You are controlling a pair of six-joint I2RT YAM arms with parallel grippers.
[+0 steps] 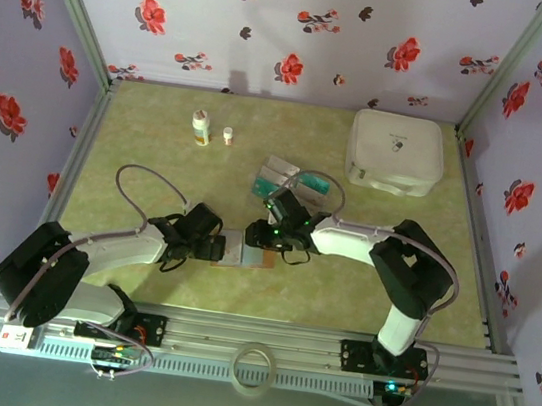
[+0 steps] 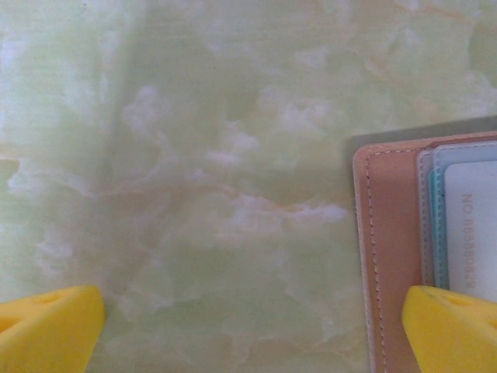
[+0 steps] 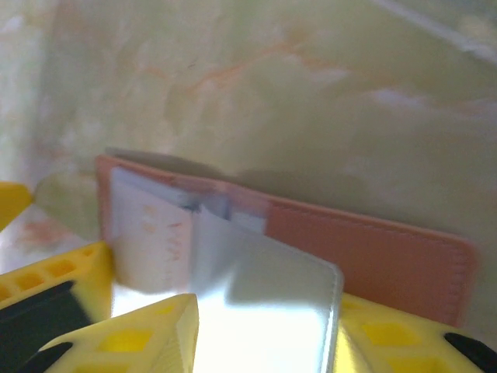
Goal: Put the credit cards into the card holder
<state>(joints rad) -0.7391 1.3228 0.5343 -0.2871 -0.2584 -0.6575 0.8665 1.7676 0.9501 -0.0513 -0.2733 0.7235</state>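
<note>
Right hand (image 3: 264, 336): half closed, fingers at a clear sleeve page of the card holder. The page is raised, probably being turned over.

Left hand (image 2: 252, 318): spread wide, gripping nothing. The fingertip (image 2: 450, 326) at lower right of its frame sits over the holder's stitched edge, likely pinning it to the table (image 2: 194, 155); can't confirm contact.

Holder lies flat at centre of the top view, between both hands. Spare teal cards (image 1: 277, 176) are just above it.
</note>
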